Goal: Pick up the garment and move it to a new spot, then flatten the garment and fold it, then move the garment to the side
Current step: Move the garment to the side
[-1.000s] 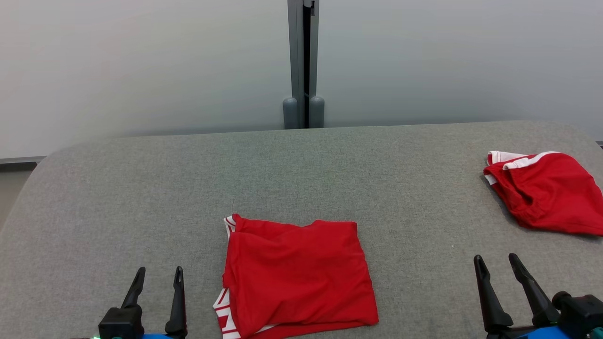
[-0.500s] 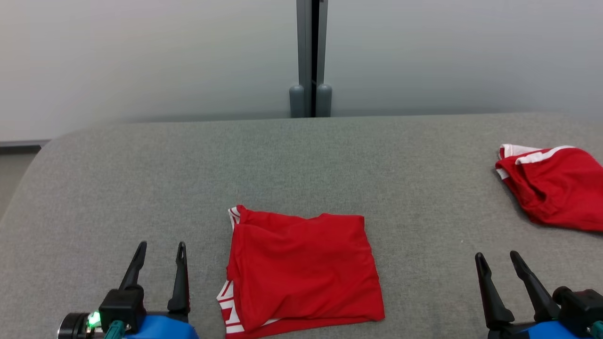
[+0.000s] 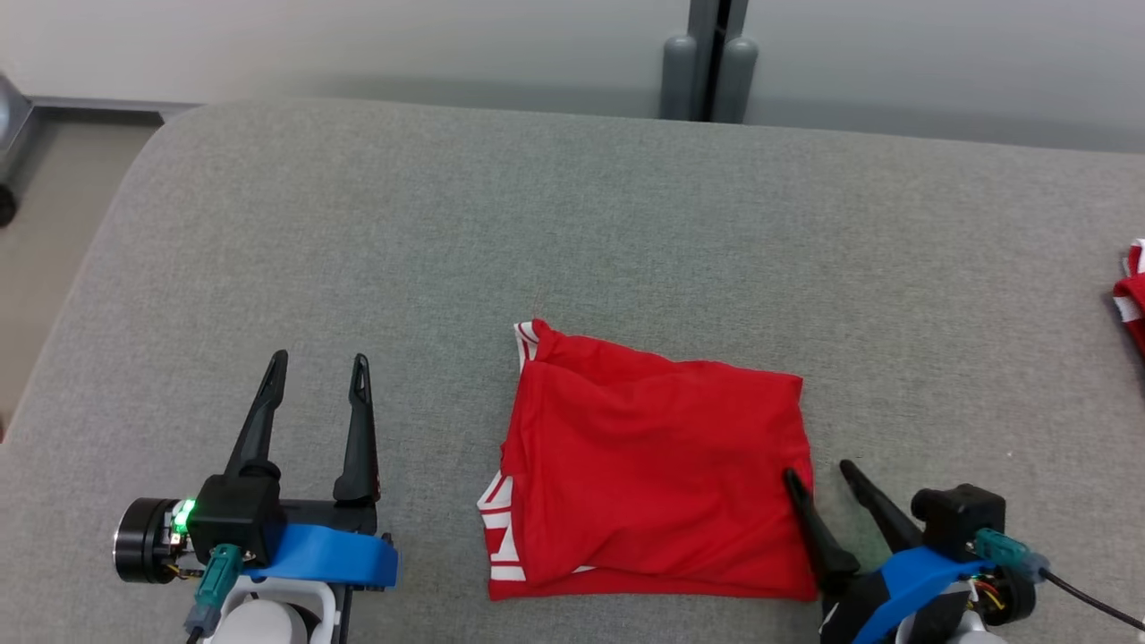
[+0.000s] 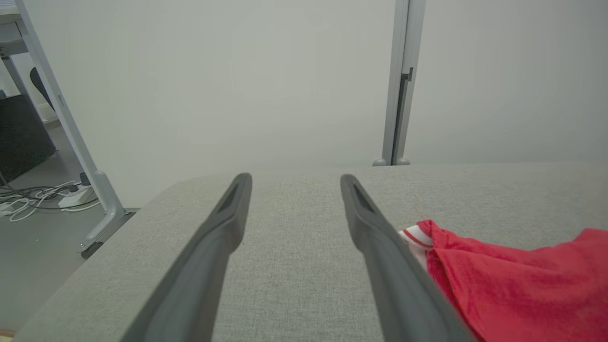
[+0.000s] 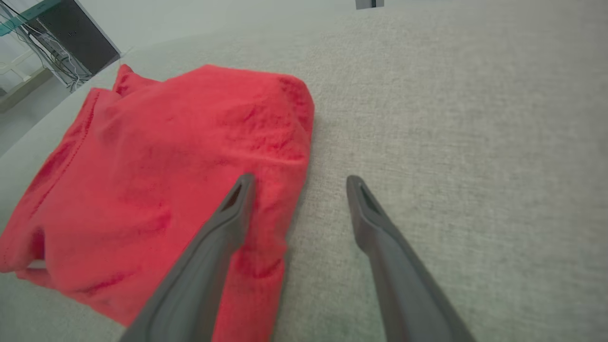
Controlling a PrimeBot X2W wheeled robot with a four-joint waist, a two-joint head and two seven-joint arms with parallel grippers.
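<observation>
The garment [image 3: 653,474] is red with white trim and lies folded into a rough rectangle near the front middle of the grey surface; it also shows in the left wrist view [image 4: 522,275] and the right wrist view [image 5: 166,190]. My right gripper [image 3: 818,470] stands open at the garment's right edge, its left finger over the red cloth and its right finger over bare surface [image 5: 297,183]. My left gripper [image 3: 319,362] is open, well to the left of the garment, with nothing between its fingers [image 4: 294,178].
A second red and white garment [image 3: 1132,300] peeks in at the right edge. The grey padded surface [image 3: 447,224] ends at a rounded left corner with floor beyond. A grey post [image 3: 711,54] stands behind the far edge.
The head camera has tilted down and turned left, shifting the whole picture. My right gripper has come in to the garment's right edge. The garment lies as before.
</observation>
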